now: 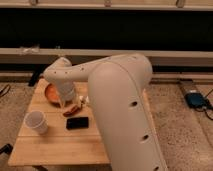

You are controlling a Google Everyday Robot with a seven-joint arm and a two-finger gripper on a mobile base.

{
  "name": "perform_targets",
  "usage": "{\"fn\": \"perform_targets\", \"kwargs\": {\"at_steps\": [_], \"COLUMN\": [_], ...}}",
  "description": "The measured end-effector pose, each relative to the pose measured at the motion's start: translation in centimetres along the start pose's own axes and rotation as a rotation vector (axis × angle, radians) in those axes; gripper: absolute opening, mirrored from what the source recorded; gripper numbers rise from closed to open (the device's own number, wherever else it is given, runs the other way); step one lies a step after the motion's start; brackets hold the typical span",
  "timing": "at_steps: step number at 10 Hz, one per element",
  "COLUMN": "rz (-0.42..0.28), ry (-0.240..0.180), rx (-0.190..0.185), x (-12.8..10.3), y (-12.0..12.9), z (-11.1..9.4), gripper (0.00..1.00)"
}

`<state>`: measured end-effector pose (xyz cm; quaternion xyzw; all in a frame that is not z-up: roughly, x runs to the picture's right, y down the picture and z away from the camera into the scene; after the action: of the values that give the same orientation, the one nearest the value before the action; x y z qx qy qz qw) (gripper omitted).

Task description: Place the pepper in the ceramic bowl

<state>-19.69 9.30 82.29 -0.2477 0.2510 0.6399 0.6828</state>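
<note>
Item one: the gripper (69, 103), hung low over the wooden table (55, 147) at the end of the white arm (120, 95); it was not closed on anything, but whether it was wide or narrow, you could not tell. Item two: the pepper (71, 110), dark red and slim, lay directly under the gripper; contact between the two could not be made out. Item three: the ceramic bowl (49, 93), orange, sat near the pepper at its 10 o'clock, part hidden behind the wrist. Item four: the black phone (77, 122), just beside the pepper at its 5 o'clock. Item five: the white cup (36, 121), apart at its 8 o'clock. The step in hand looked to be the pick. You did best, by my judgement, to close across the pepper's narrow width, lift straight clear of the phone, travel toward 10 o'clock, and release only once past the bowl's rim.
</note>
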Motion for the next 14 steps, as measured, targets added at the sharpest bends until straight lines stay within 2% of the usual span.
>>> {"fn": "perform_targets", "kwargs": {"at_steps": [3, 6, 14], "rz": [0.058, 0.108, 0.149], "ry": [-0.007, 0.005, 0.046], "rx": [0.004, -0.013, -0.010], "x": [-1.5, -1.6, -1.1], "y": [0.4, 1.4, 1.0], "z": [1.6, 3.6, 7.0], "gripper": [0.65, 0.65, 0.65]}}
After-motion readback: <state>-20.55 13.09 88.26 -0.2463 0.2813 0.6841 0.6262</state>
